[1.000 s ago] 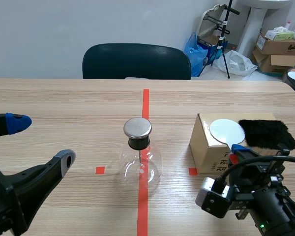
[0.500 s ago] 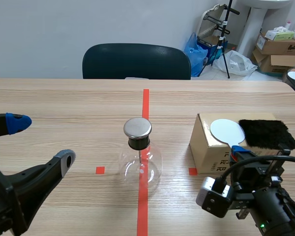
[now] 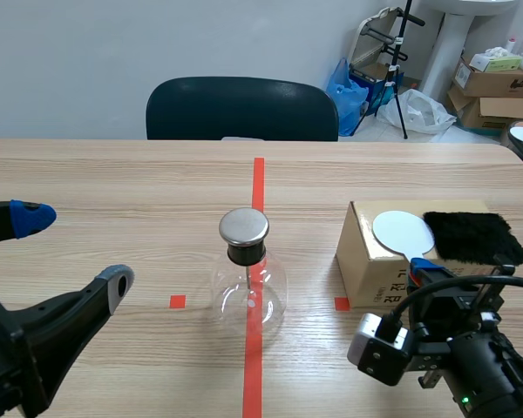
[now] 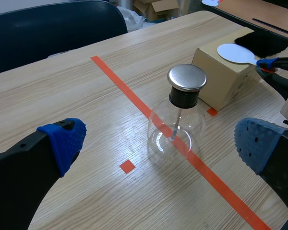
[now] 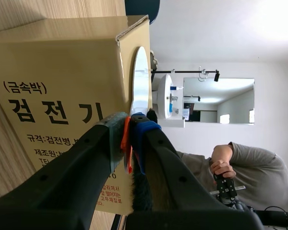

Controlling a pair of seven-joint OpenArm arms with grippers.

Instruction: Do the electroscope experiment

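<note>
Nearest us, our left gripper point(image 3: 71, 248) hangs with fingers spread wide, while our right gripper point(image 5: 129, 130) pinches the white disc paddle point(image 3: 403, 232) by its orange handle point(image 5: 126, 143). Ahead of the left gripper, the glass electroscope flask point(image 3: 248, 292) stands upright on the red tape line point(image 3: 258, 183). The paddle's disc lies atop the cardboard box point(image 3: 366, 270), beside black fur point(image 3: 471, 237).

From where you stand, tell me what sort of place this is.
Probably a lab or office workroom: a wooden table bearing an electroscope flask, a dark chair behind it, cardboard boxes piled by the back wall.
</note>
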